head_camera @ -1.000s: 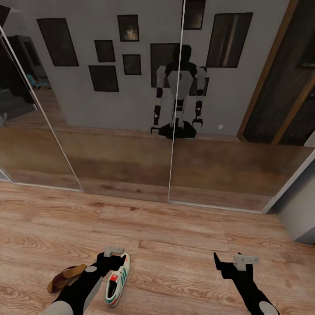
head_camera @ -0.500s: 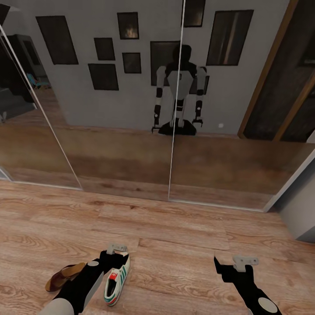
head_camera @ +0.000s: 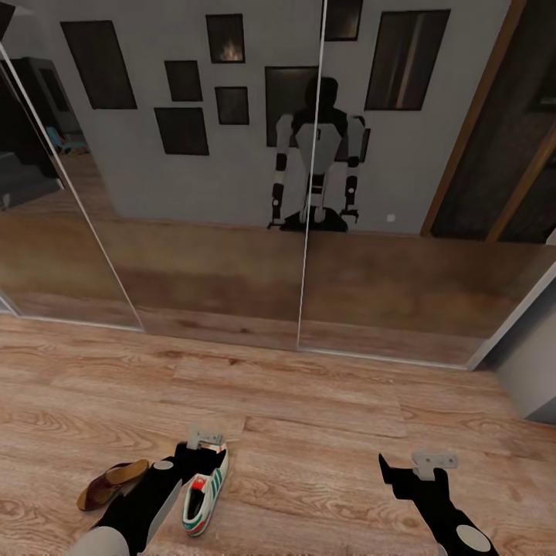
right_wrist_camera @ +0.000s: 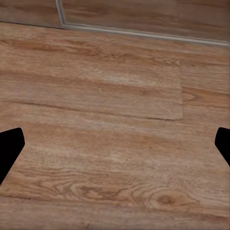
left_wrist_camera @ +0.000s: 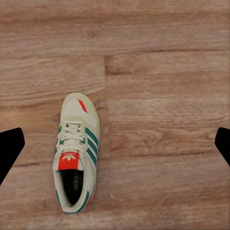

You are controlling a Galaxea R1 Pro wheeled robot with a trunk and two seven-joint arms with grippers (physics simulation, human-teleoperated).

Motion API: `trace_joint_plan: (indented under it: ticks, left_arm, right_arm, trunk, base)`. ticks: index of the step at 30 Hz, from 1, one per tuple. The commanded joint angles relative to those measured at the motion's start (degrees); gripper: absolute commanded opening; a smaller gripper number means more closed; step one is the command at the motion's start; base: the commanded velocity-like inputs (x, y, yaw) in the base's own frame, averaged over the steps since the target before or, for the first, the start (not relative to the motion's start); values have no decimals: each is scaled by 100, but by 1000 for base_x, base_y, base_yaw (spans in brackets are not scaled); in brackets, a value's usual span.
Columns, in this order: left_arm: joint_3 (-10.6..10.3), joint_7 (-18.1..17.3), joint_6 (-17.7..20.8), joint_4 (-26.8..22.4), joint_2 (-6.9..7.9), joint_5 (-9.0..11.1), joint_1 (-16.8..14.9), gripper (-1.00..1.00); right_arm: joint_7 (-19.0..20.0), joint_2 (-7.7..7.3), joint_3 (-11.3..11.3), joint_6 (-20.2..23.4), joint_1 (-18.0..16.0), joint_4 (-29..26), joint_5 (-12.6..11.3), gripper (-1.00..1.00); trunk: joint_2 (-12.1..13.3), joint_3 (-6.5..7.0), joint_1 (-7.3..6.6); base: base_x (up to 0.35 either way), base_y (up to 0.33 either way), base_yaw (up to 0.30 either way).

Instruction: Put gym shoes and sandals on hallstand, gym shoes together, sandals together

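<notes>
One gym shoe (left_wrist_camera: 75, 153) lies on the corridor floor (head_camera: 324, 432) under my left gripper (left_wrist_camera: 115, 143), whose fingers stand wide apart with nothing between them. The shoe sits off to one side of the finger line, so I judge the step in hand is the approach: I want to centre the gripper over the shoe's middle, turn the wrist so the fingers straddle its narrow width, then come straight down and close on the firm sides, not the soft laces. The floor is wood-grain plank, flat and matte. Mirrored sliding doors (head_camera: 216, 232) rise beyond it, smooth and glossy. The shoe is cream with green stripes, a red tongue patch and a dark hollow opening. A sandal (head_camera: 108, 485), brown, low and flat, lies just beside my left arm. My right gripper (right_wrist_camera: 115, 143) is likewise spread and empty over bare planks.
</notes>
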Motion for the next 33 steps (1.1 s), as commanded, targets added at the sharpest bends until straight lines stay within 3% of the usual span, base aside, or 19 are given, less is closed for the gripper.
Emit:
trace_joint_plan:
  ticks: [1, 33]
  left_arm:
    - [-20, -5, 32, -13, 6, -3, 3, 100]
    - [-19, -3, 21, -16, 8, -2, 27, 100]
  right_arm:
    - [2, -1, -4, 31, -3, -11, -18, 100]
    - [-7, -2, -39, 31, -1, -45, -18, 100]
  trunk:
    - [-44, -30, 22]
    - [-1327, -888, 725]
  base:
    - [0, 0, 0]
    - [0, 0, 0]
